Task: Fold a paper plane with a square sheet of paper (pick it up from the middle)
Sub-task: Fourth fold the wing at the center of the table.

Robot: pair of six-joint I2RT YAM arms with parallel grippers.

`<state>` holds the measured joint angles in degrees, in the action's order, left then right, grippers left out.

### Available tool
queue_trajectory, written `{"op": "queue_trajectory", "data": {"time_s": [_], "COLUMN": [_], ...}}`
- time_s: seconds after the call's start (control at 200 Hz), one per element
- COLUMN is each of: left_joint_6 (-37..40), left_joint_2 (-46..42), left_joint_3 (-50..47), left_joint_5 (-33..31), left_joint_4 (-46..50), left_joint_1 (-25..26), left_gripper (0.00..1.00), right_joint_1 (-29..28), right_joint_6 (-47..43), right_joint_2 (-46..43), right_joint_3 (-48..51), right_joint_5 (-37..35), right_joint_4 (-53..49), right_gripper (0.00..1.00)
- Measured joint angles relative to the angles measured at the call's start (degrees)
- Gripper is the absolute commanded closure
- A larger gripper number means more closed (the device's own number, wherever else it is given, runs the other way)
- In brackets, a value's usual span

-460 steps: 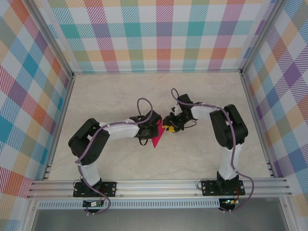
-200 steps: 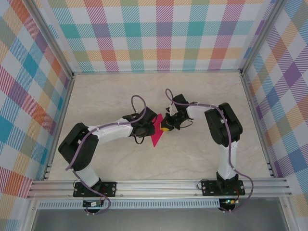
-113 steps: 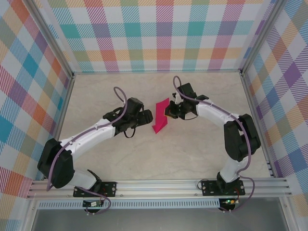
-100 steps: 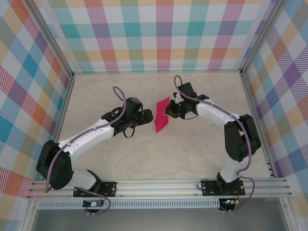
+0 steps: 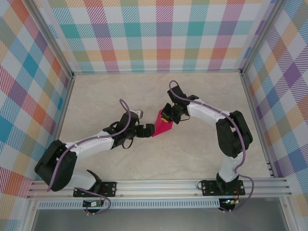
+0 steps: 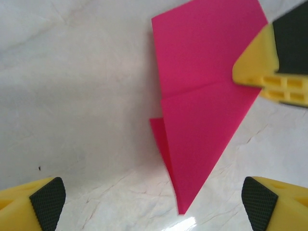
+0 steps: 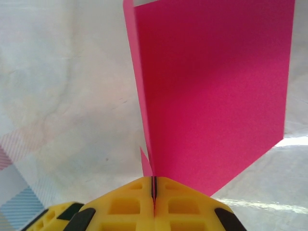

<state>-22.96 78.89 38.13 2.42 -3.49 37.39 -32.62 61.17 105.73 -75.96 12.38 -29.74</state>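
Observation:
The square sheet of paper [image 5: 161, 126] is magenta and folded into a pointed, layered paper plane shape [image 6: 202, 120]. My right gripper [image 5: 166, 115] is shut on its wide end, the yellow fingers [image 7: 154, 192] pressed together over the fold, and the sheet [image 7: 216, 91] stretches away from them. My left gripper [image 5: 148, 130] is wide open just left of the pointed tip and does not touch the paper. In the left wrist view its pads [image 6: 45, 202] sit far apart on either side of the tip. The right gripper's fingers [image 6: 269, 62] show at the upper right.
The pale marble-patterned tabletop [image 5: 192, 154] lies under both arms. Checked walls and aluminium frame rails [image 5: 159, 185] close in the workspace on all sides. Both arms meet near the table's middle.
My left gripper has opened and let go of the paper, pulled back left, then come close to the tip again. The right gripper lifted the paper and brought it down-left.

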Motion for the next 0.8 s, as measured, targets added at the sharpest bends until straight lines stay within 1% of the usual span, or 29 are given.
{"op": "queue_trajectory", "data": {"time_s": [0.115, 0.31, 0.45, 0.55, 0.64, 0.705, 0.8], "left_joint_6": [4.9, 14.4, 20.1, 22.8, 24.2, 25.1, 26.0], "left_joint_2": [0.6, 5.2, 10.4, 13.1, 14.4, 15.2, 16.0], "left_joint_3": [-3.0, -3.4, -3.4, -3.4, -3.4, -3.3, -3.2], "left_joint_5": [1.0, 1.9, 1.5, 1.2, 1.2, 1.1, 1.2], "left_joint_4": [-6.3, -17.0, -22.1, -24.9, -26.7, -27.6, -28.5], "left_joint_1": [0.4, 2.6, 4.2, 4.8, 4.9, 4.9, 4.9], "left_gripper": [0.07, 0.12, 0.19, 0.3, 0.45, 0.53, 0.61], "right_joint_1": [0.1, 0.3, 0.3, 0.3, 0.3, 0.4, 0.4], "right_joint_6": [2.1, 4.5, 5.8, 6.1, 6.2, 6.2, 6.2], "right_joint_2": [1.5, 2.5, 2.9, 3.2, 3.2, 3.2, 3.2], "right_joint_3": [-1.2, -3.5, -3.8, -3.9, -4.0, -4.1, -4.1], "right_joint_5": [-0.5, 0.3, 1.4, 1.9, 2.2, 2.4, 2.7], "right_joint_4": [-2.5, -4.5, -5.1, -5.8, -6.3, -6.6, -6.8], "right_gripper": [1.0, 1.0, 1.0, 1.0, 1.0, 1.0, 0.99]}}
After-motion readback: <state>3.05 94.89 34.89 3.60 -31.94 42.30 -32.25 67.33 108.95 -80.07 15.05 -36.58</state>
